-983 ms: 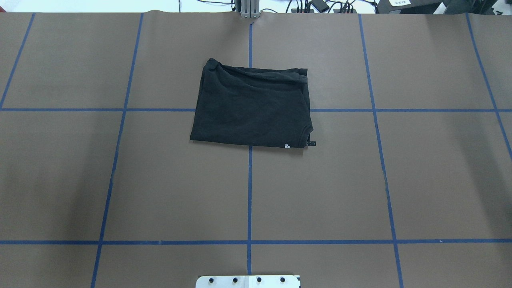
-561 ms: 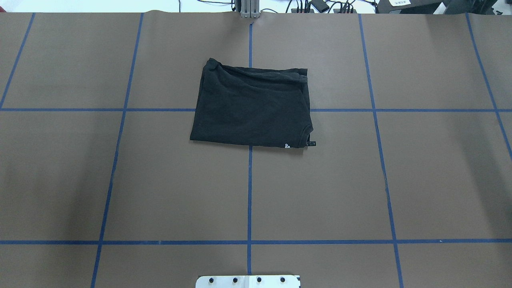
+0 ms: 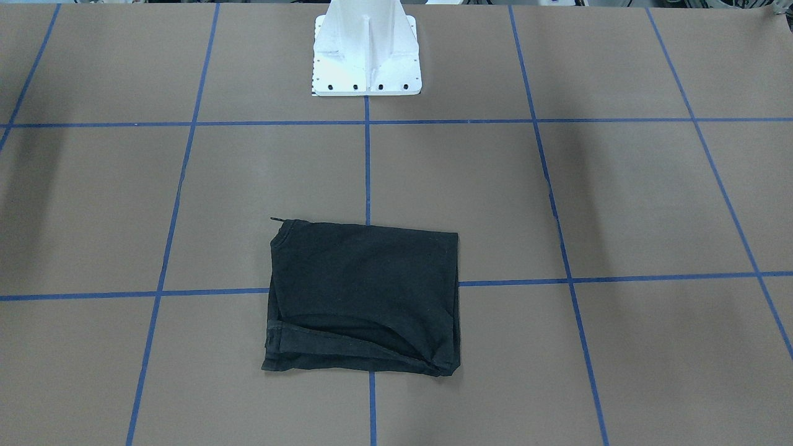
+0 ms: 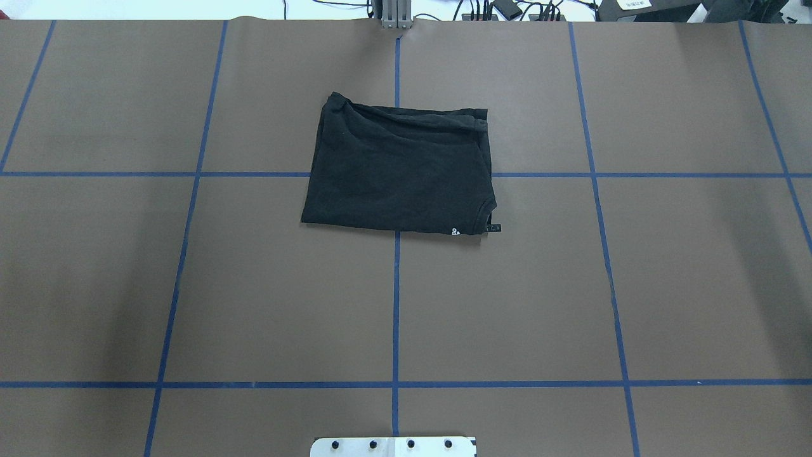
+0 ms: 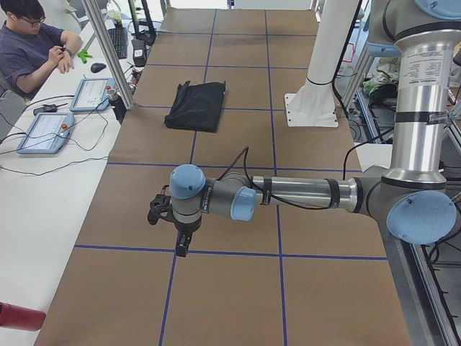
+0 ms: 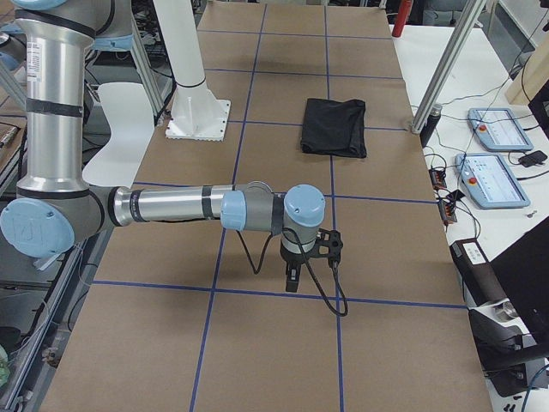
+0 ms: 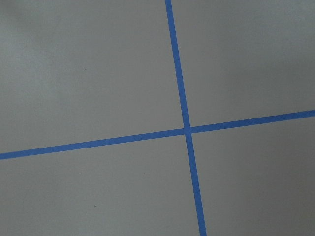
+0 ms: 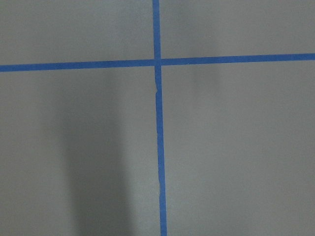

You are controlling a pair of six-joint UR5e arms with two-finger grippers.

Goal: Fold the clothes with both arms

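Black T-shirt (image 4: pixel 398 170) lying folded into a compact rectangle on the table (image 4: pixel 666 285), upper centre of frame, folding apparently complete; left arm (image 5: pixel 302 193) and right arm (image 6: pixel 171 206) hover well apart from it; whether their jaws are open or shut cannot be told.

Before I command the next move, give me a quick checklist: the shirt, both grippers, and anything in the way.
1. Shirt folded into a rectangle, lying on the table: ok.
2. Fold tidy: not ok; a tag sticks out at one corner and the far edge is bunched.
3. Left gripper apart from the shirt, over bare table: ok.
4. Right gripper apart from the shirt, over bare table: ok.
5. Grippers open or shut: cannot tell.
6. Person seated beside the table, hands off it: ok.
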